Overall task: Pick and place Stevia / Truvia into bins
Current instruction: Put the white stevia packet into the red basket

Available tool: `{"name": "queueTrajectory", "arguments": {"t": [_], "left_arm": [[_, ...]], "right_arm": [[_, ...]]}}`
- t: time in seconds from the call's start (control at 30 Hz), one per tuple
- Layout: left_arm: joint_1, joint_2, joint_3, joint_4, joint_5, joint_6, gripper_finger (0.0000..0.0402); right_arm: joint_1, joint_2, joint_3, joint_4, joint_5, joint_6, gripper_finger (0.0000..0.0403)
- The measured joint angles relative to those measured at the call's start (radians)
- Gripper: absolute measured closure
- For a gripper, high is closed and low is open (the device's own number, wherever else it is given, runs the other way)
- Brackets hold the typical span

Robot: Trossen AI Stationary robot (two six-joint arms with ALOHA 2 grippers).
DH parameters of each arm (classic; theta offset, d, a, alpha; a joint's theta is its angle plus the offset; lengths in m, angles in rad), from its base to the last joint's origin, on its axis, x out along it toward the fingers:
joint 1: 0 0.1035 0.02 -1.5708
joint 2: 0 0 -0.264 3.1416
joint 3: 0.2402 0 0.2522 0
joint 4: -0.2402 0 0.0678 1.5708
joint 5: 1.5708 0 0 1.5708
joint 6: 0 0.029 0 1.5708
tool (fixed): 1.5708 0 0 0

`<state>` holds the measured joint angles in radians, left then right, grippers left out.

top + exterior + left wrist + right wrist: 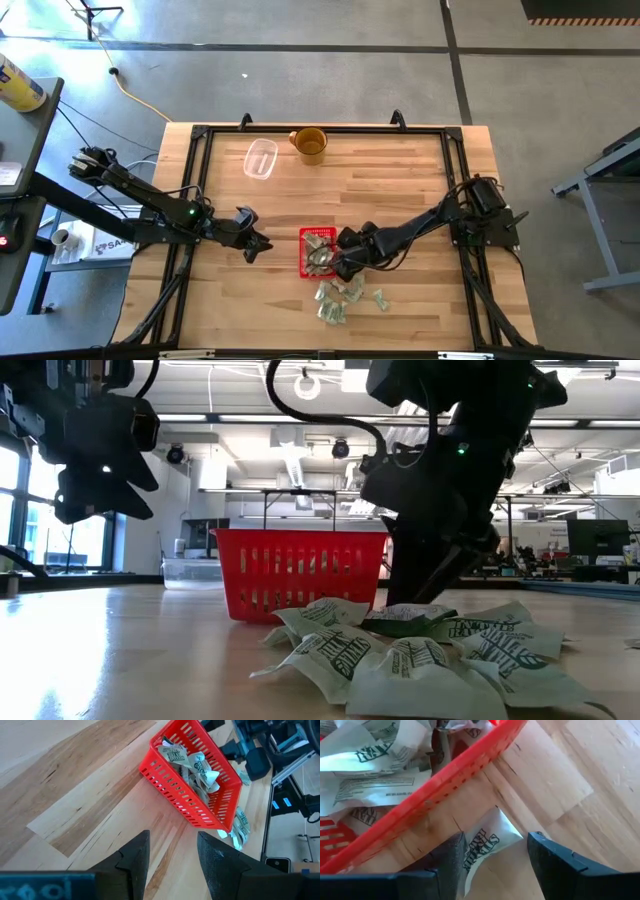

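Stevia packets (400, 650) lie heaped on the wooden desk (400, 180) nearest the low camera, just beside the right end effector (340, 268), whose fingers (451, 860) are spread with one packet (482, 847) lying between them on the desk, against the outer wall of the red basket (304, 252); nothing is pinched. More packets (192, 765) lie inside that basket, which sits just beside the right end effector and well apart from the left end effector (252, 252), which hovers with its fingers (135, 857) spread and empty above bare desk. Far beyond both end effectors stand a clear plastic container (260, 158) and a yellow-brown mug (310, 145).
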<state>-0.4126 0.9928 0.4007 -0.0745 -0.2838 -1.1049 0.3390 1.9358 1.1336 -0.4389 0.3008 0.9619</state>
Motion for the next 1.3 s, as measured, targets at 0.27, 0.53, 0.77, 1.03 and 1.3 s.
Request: {"name": "queueTrajectory", "arguments": {"t": [0.27,0.53,0.77,1.03,1.3], "left_arm": [[0.0,0.0,0.0,-0.004,0.0,0.0,0.0204],[0.0,0.0,0.0,-0.004,0.0,0.0,0.0204],[0.0,0.0,0.0,-0.003,0.001,-0.001,0.0204],[0.0,0.0,0.0,-0.003,0.0,-0.001,0.0204],[0.0,0.0,0.0,-0.003,-0.02,-0.001,0.0204]], "right_arm": [[0.047,-0.005,0.002,-0.129,-0.028,0.041,0.0244],[0.075,-0.005,0.001,-0.191,-0.043,0.125,0.0388],[0.077,-0.065,-0.001,-0.201,0.036,0.228,0.0394],[-0.011,-0.182,0.107,-0.1,0.204,0.035,0.0396],[-0.151,-0.111,0.125,0.247,-0.249,-0.157,0.0365]]}}
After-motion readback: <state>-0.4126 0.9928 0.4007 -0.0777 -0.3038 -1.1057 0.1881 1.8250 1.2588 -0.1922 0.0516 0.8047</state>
